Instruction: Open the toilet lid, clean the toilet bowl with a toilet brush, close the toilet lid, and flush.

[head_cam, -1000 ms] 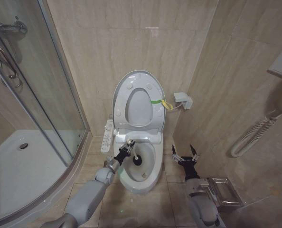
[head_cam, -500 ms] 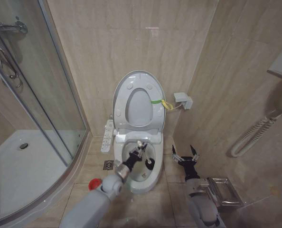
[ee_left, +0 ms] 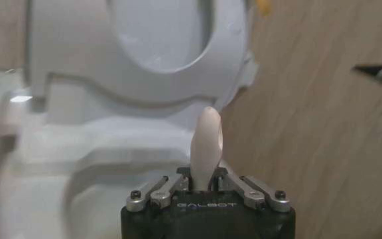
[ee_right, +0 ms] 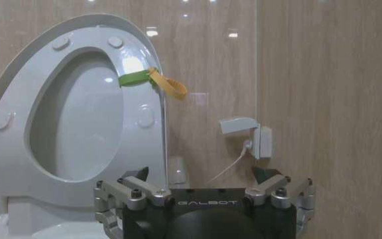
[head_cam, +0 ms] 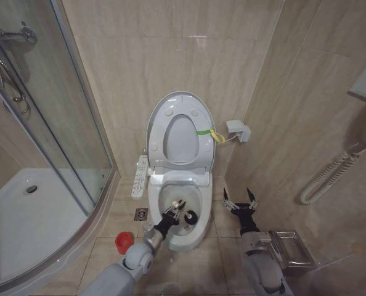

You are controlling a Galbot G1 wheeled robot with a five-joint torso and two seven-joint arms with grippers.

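So, what we see around the toilet bowl [head_cam: 182, 213]:
Lid: toilet lid [head_cam: 180, 132] upright behind it.
Left pincer [head_cam: 178, 209]: above it, clamped on toilet brush [head_cam: 189, 216].
Right pincer [head_cam: 240, 201]: beside it, spread wide, empty.

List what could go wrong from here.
The left gripper holds the brush by its thin handle, head inside the bowl; the handle might slip or twist while scrubbing. The lid stands upright just behind, so a high swing may knock it. The holder sits near the left arm and could tip.
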